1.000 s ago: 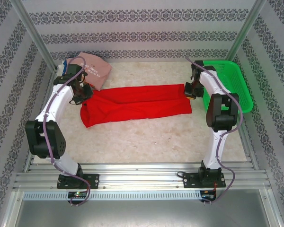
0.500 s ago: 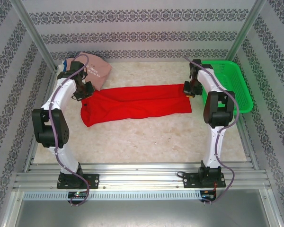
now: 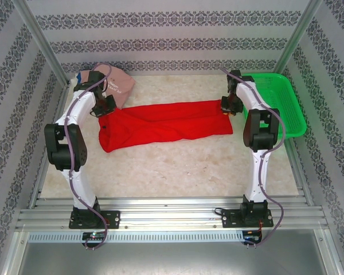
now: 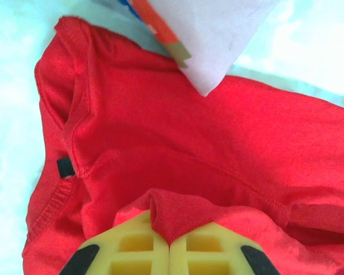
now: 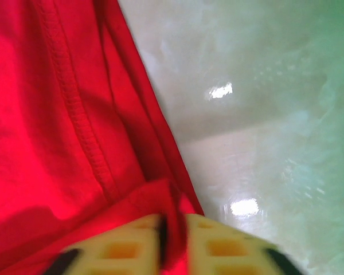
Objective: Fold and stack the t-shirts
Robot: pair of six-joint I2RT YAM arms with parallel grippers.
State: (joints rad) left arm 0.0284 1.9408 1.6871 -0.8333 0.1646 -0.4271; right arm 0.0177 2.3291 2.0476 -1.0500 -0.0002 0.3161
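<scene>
The red t-shirt (image 3: pixel 160 124) lies stretched left to right across the table, folded lengthwise. My left gripper (image 3: pixel 105 107) is shut on a pinch of its far left edge; in the left wrist view the yellow fingers (image 4: pixel 132 246) clamp a fold of red t-shirt (image 4: pixel 178 154). My right gripper (image 3: pixel 228 106) is shut on the far right corner, the cloth (image 5: pixel 51 132) caught between its yellow fingers (image 5: pixel 223 249). The dusty-pink t-shirt (image 3: pixel 116 83) with print lies folded at the far left, and a pale corner (image 4: pixel 212 34) of it overlaps the red one.
A green mesh basket (image 3: pixel 280 103) stands at the far right beside the right arm. Patterned walls close in the table on three sides. Bare marbled tabletop (image 3: pixel 178 166) stretches in front of the red shirt.
Both grippers have moved slightly toward the far side, drawing the red shirt's far edge with them. The arms' elbows have swung nearer the table's back.
</scene>
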